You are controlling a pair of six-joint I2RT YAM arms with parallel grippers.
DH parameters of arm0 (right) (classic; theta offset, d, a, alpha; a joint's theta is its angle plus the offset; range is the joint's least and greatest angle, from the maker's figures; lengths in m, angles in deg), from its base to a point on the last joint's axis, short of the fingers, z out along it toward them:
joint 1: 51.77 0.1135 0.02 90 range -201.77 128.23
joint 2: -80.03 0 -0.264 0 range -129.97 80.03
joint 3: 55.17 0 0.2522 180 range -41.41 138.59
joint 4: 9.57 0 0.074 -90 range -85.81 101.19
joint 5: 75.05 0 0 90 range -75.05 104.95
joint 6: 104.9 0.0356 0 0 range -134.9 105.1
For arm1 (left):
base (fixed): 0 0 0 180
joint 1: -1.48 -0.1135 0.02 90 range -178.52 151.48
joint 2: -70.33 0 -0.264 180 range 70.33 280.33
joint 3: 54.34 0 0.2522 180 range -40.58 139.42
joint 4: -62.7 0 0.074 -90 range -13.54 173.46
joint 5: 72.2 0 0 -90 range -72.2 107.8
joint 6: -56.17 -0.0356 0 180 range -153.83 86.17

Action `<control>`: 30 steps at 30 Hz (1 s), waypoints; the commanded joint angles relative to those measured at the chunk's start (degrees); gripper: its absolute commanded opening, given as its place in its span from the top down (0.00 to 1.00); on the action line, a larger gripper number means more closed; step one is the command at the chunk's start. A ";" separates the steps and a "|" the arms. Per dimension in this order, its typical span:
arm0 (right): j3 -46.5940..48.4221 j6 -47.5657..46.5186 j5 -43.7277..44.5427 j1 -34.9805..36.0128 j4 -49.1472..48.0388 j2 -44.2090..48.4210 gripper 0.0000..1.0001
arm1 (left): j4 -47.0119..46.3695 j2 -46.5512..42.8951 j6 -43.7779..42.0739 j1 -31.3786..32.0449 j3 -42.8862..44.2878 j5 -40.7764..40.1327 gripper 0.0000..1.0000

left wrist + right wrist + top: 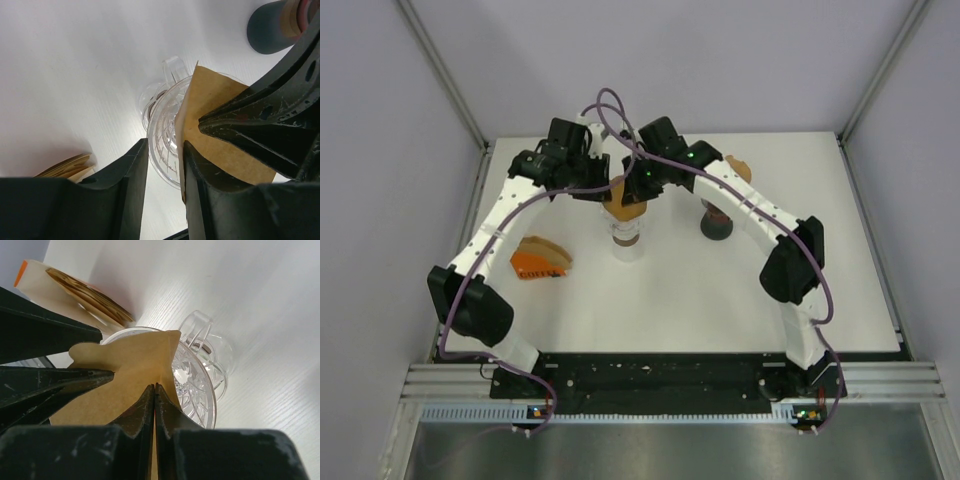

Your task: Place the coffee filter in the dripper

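A brown paper coffee filter (625,208) is held upright just above the clear plastic dripper (626,240) at the table's middle. My right gripper (154,386) is shut on the filter (135,360), pinching it above the dripper. My left gripper (165,145) is open. The filter's edge (215,95) lies against the inner face of its right finger (200,175), and the dripper (162,130) shows through the gap. In the top view both grippers meet over the dripper, the left (595,185) and the right (645,185).
An orange holder with a stack of brown filters (540,258) stands left of the dripper, also in the right wrist view (85,295). A dark round container (716,222) stands to the right, under my right arm. A tan object (738,168) sits on top of it.
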 commanded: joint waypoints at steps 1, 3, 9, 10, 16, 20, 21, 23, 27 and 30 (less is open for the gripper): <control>0.88 -0.74 2.77 1.50 0.30 -0.83 1.00 | -3.14 -3.17 0.76 -1.85 0.82 3.85 0.58; 2.90 -1.44 4.35 2.29 1.61 -1.97 1.00 | -3.05 -3.69 1.38 -2.82 1.35 4.99 0.55; 9.67 -3.64 10.85 4.40 7.50 -5.31 1.00 | -2.88 -5.28 3.22 -5.19 -0.13 7.19 0.51; 10.46 -3.99 11.99 4.66 8.29 -5.66 1.00 | -2.79 -5.19 3.40 -5.46 -0.66 7.54 0.49; 14.33 -5.49 15.77 6.25 11.98 -8.56 1.00 | -3.84 -5.37 4.10 -6.16 -4.53 9.83 0.53; 16.00 -6.54 19.99 7.30 14.18 -10.23 1.00 | -4.55 -4.84 4.37 -6.25 -6.29 11.15 0.58; 16.00 -6.81 20.43 7.39 14.54 -10.58 1.00 | -4.63 -4.67 4.28 -6.25 -6.47 11.15 0.58; 16.00 -6.90 20.61 7.74 14.98 -11.29 1.00 | -4.90 -4.40 4.28 -6.34 -6.91 11.15 0.59; 16.00 -7.25 20.88 7.66 15.24 -12.43 1.00 | -4.90 -3.79 4.28 -6.60 -7.08 11.50 0.59; 16.00 -7.60 20.97 7.83 15.33 -13.49 1.00 | -4.90 -3.43 4.28 -6.78 -7.35 12.20 0.59</control>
